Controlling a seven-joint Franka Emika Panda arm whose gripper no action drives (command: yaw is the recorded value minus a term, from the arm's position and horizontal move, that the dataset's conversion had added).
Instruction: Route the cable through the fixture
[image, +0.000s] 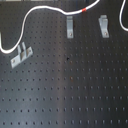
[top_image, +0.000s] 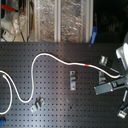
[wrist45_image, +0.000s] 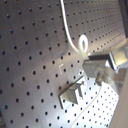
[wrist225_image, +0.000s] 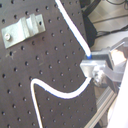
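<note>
The cable (top_image: 55, 57) is a thin white cord that winds across the black pegboard from the second exterior view's left to its right, with a red band (top_image: 90, 65) on it. Its right end runs into my gripper (top_image: 120, 79), which looks shut on it. In both wrist views the cable (wrist225_image: 75, 35) leads straight into the fingers (wrist225_image: 94, 66). The fixture is three metal clips (image: 70, 26), (image: 104, 25), (image: 21, 55) screwed to the board. The cable (image: 50, 10) passes behind them and lies in none of them. My gripper is outside the first exterior view.
The pegboard (image: 70, 90) carries only the clips and the cable. Clear plastic bins (top_image: 60, 20) and other clutter stand behind the board's far edge. One clip (wrist45_image: 72, 92) lies close to my fingers (wrist45_image: 99, 67) in the first wrist view.
</note>
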